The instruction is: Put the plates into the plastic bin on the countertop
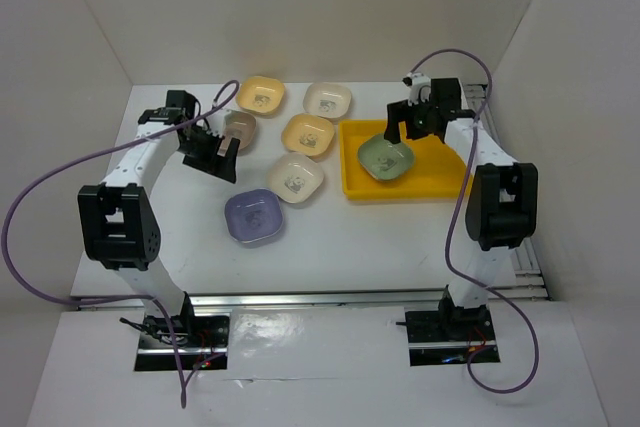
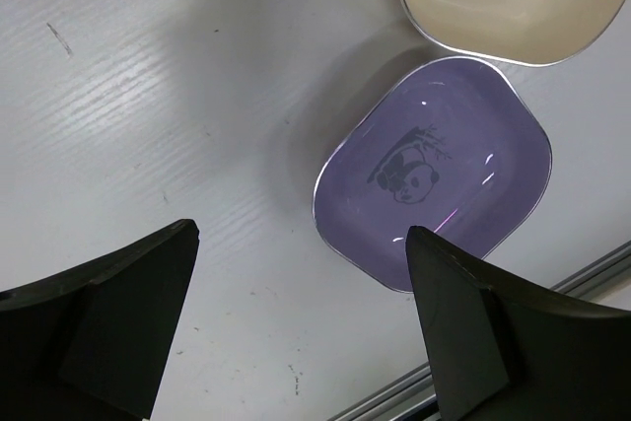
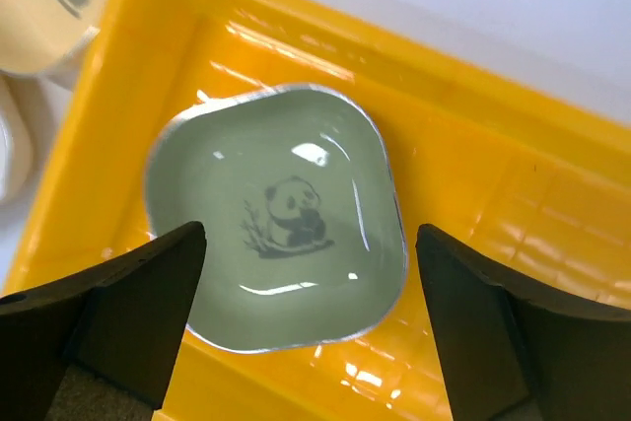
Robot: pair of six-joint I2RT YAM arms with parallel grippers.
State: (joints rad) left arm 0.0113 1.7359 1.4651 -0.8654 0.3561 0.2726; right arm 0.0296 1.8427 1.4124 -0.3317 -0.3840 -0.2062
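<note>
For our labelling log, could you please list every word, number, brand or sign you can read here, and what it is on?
No readable words, numbers or brands anywhere.
green plate: a panda drawing only, no lettering.
lavender plate: a panda drawing only, no lettering.
remaining plates: centre marks too small to read.
plastic bin: no label visible.

white tabletop [image 1: 350, 247], yellow bin [image 1: 420, 190] on right side, six plates [image 1: 308, 135] loose left of it, lavender plate [image 1: 252, 216] nearest
</note>
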